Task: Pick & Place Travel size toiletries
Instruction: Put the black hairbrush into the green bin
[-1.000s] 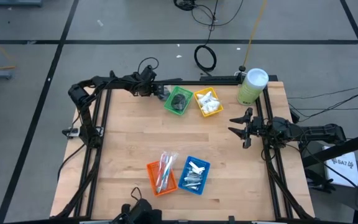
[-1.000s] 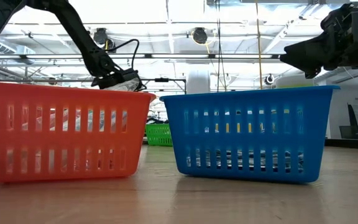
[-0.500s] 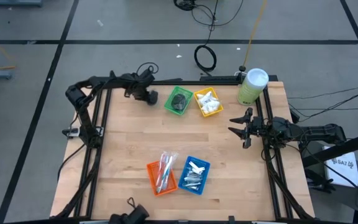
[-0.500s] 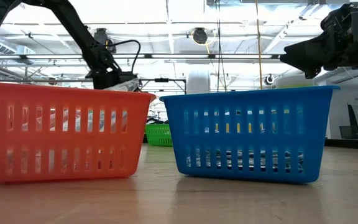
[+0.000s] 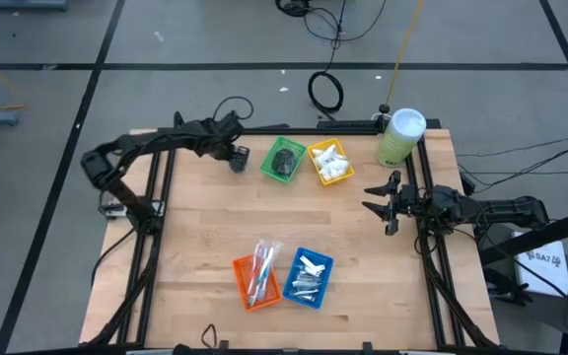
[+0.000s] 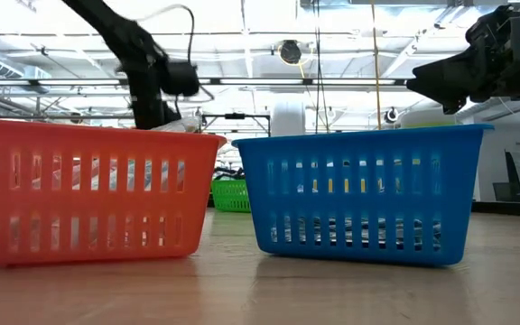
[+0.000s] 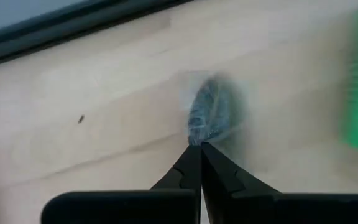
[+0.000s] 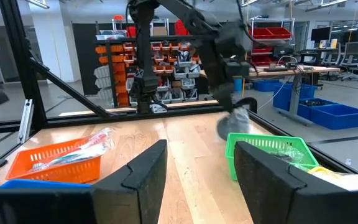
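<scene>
My left gripper (image 5: 237, 158) is at the table's far side, just left of the green tray (image 5: 283, 159), and is shut on a dark grey round disc in clear wrap (image 7: 207, 115). That same disc (image 8: 232, 122) shows below the left gripper in the right wrist view. More dark discs lie in the green tray. My right gripper (image 5: 371, 197) waits open near the table's right edge, with nothing between its fingers. White packets fill the yellow tray (image 5: 330, 163), clear sticks the orange tray (image 5: 256, 279), silver tubes the blue tray (image 5: 309, 277). My left gripper pinches the edge of the wrapped grey disc (image 7: 196, 138) between its two fingertips. The fingers come from above, pointing down. The disc hangs below them, over bare wood beside the green tray. Whether its lower edge touches the table, I cannot tell.
A tall pale green canister with a white lid (image 5: 400, 136) stands at the far right corner. Black frame rails (image 5: 156, 197) run along the table's left, right and far edges. Bare wood lies between the far trays and the near trays.
My left gripper has gone from the green tray's left rim toward the table's left edge and a little toward the near edge. Its arm's elbow has swung out past the table's left side.
</scene>
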